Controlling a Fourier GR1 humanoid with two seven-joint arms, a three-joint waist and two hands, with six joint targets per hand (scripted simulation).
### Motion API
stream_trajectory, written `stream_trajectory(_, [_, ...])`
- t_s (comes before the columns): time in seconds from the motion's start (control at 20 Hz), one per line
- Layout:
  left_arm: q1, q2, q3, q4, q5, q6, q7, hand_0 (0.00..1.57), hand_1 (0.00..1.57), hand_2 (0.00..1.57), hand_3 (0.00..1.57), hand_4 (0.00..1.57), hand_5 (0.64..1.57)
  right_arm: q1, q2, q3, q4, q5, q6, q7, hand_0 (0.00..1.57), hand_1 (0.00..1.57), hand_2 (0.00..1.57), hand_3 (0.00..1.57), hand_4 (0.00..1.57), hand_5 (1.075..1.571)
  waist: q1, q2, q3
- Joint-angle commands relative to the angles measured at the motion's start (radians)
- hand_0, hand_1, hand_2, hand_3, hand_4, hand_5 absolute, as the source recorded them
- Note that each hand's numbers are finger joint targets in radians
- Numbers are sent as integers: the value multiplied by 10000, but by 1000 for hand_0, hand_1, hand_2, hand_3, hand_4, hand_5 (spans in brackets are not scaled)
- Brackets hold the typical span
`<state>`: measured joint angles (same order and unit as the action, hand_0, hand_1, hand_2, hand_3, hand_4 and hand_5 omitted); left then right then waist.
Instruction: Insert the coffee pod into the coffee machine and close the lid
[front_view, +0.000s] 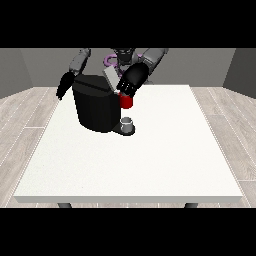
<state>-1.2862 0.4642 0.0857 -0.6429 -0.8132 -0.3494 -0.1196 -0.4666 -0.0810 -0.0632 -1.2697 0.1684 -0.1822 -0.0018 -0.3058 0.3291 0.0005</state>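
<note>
Your hand at the view's right (132, 82) hovers by the coffee machine (96, 105) on the table (150, 160); you cannot tell how either hand's fingers lie.

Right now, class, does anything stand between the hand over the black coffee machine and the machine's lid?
Nothing visible does. The hand at the view's right is at the raised grey lid on top of the black coffee machine. A red thing at the machine sits just below that hand, under the lid rather than between them.
</note>
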Motion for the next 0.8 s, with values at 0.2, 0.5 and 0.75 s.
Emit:
stream_trajectory(0.2, [-97, 245, -187, 60, -401, 205, -395, 1135, 1135, 1146, 998, 0, 1571, -58, -5, -123, 146, 72, -226, -355, 0, 0, 0, 0, 0, 1571, 43, 403, 1])
stream_trajectory(0.5, [-96, 137, 98, 142, -255, 684, -734, 1138, 1138, 1136, 963, 0, 1571, -407, -162, -46, -177, 179, -173, 347, 0, 0, 0, 0, 0, 1571, -21, 304, -3])
stream_trajectory(0.75, [132, 78, 267, 161, -183, 967, -904, 1247, 1247, 1210, 954, 0, 1571, 68, -69, -42, -221, -160, 169, -62, 0, 0, 0, 0, 85, 1571, -186, 176, -2])
